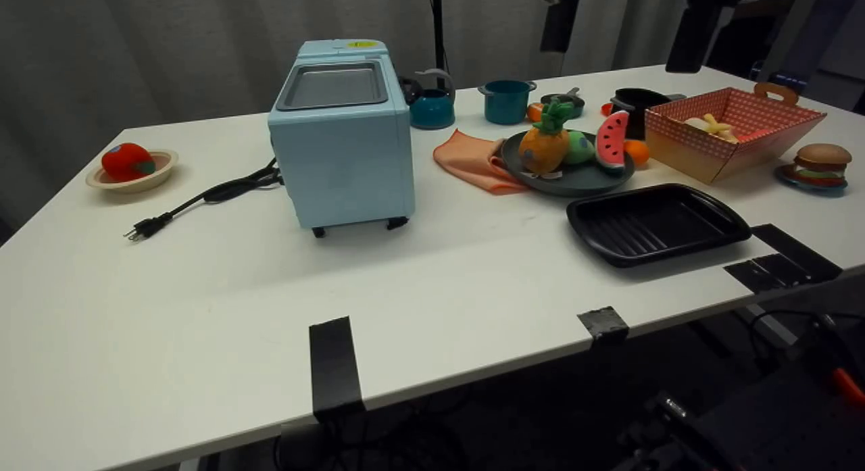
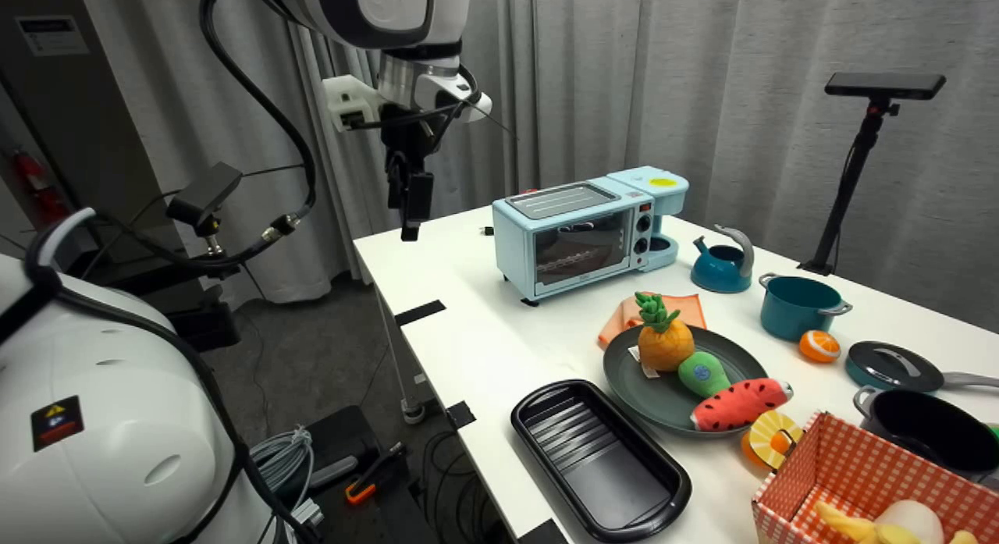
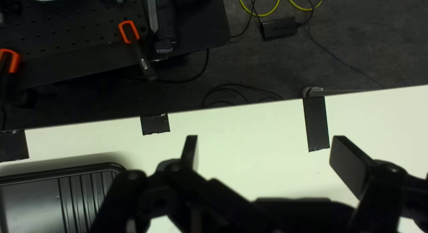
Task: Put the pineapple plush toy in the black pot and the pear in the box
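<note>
At lower right in an exterior view, the cropped box [image 2: 878, 460] partly hides the black pot [image 2: 927, 427]; fingers [image 3: 349, 166] stand spread.

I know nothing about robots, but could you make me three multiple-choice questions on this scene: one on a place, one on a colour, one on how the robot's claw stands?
1. Where is the pineapple toy?
A) In the black pot
B) On the dark plate
C) In the checked box

2. What colour is the toaster oven?
A) Red
B) Black
C) Light blue

3. How does the gripper stand?
A) Open, holding nothing
B) Shut on the pear
C) Shut, holding nothing

1: B, both exterior views show the toy resting there.
2: C, its casing looks pale blue in both exterior views.
3: A, in the wrist view its fingers stand wide apart with nothing gripped between them.
</note>
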Available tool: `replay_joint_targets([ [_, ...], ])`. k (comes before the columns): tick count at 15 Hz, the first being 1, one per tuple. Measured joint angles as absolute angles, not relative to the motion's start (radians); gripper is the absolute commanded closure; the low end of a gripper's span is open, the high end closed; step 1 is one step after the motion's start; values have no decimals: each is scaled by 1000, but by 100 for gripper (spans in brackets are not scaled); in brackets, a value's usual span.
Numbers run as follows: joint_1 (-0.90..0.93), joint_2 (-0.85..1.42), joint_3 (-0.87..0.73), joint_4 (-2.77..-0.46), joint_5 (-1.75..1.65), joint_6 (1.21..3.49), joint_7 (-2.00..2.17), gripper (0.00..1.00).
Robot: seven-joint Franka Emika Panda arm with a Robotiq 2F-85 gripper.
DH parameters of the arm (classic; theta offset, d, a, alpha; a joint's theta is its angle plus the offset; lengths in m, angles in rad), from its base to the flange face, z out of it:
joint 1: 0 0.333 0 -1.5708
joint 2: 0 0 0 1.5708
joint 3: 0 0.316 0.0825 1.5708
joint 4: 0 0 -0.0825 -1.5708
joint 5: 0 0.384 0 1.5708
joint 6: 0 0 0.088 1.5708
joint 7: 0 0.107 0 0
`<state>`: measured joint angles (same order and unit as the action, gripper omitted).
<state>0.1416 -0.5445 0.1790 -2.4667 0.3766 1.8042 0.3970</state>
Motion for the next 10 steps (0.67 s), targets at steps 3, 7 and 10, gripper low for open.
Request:
replay_joint_targets([
  [3, 142, -545, 179, -2467, 377, 1804, 397, 0],
  [7, 142, -544, 179, -2467, 377, 1804, 397, 0],
  [10, 134, -539, 178, -2461, 371, 1806, 397, 0],
])
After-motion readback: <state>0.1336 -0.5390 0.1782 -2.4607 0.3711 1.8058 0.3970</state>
